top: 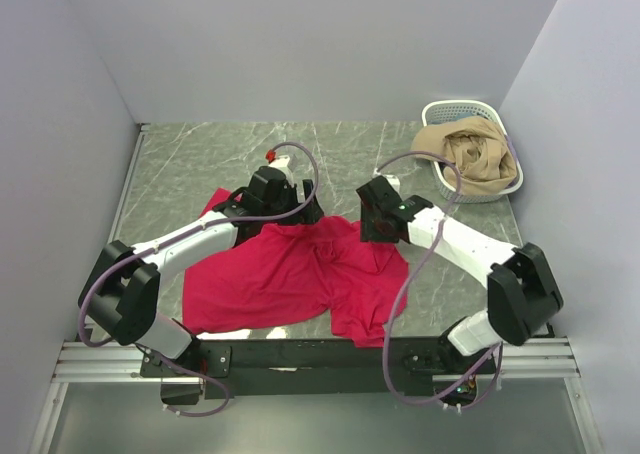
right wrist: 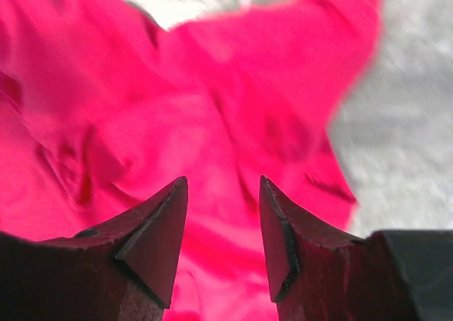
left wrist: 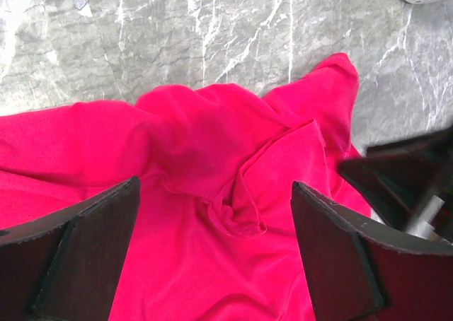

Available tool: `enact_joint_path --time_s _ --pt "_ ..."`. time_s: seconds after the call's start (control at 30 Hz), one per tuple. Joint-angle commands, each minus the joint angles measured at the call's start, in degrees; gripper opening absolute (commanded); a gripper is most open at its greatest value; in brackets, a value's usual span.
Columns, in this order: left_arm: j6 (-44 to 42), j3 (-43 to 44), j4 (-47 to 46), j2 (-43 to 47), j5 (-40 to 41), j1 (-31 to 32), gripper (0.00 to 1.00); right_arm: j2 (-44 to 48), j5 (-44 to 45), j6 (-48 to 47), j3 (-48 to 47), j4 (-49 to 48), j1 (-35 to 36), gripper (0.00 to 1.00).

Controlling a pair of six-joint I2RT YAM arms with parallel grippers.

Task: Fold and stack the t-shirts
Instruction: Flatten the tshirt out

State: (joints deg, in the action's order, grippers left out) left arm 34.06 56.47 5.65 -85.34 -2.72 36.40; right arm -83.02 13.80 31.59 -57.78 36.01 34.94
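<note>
A crimson-red t-shirt (top: 290, 274) lay crumpled and unfolded on the grey marbled table (top: 200, 154), spread across the near middle between the two arms. One corner poked out on the far left behind the left arm (top: 190, 239), and a bunched lobe hung toward the near edge on the right. The left gripper (left wrist: 214, 194) hovered over the far part of the shirt with its jaws spread wide. Nothing sat between them, and the wrist view showed a knot of folds and a rolled hem in the cloth directly below. The right arm (top: 450, 234) reached in from the right, and the right gripper (right wrist: 223, 183) was poised above the shirt's right side. Its two dark fingers (right wrist: 159, 229) stood parted with a clear gap, through which red fabric showed underneath rather than pinched. That view was blurred, but the tips were clear of the cloth. In the far right corner stood a white lattice basket (top: 443, 110), well apart from the shirt, with a tan cloth bundle (top: 480, 154) heaped in it and spilling over its rim.
</note>
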Motion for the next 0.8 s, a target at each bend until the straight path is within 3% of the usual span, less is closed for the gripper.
enact_joint_path --time_s 0.0,0.23,0.77 --pt "-0.84 0.31 0.5 0.09 -0.27 -0.37 0.93 -5.12 -2.11 -3.64 -1.64 -10.14 -2.14 0.52" --pt "-0.84 -0.57 0.41 0.53 -0.35 -1.51 0.93 -9.25 -8.26 -6.37 -2.33 -15.44 -6.72 0.52" --pt "-1.11 -1.18 0.33 -0.09 -1.32 -3.0 0.94 -11.72 -17.84 -8.48 -3.39 -16.33 -7.87 0.46"
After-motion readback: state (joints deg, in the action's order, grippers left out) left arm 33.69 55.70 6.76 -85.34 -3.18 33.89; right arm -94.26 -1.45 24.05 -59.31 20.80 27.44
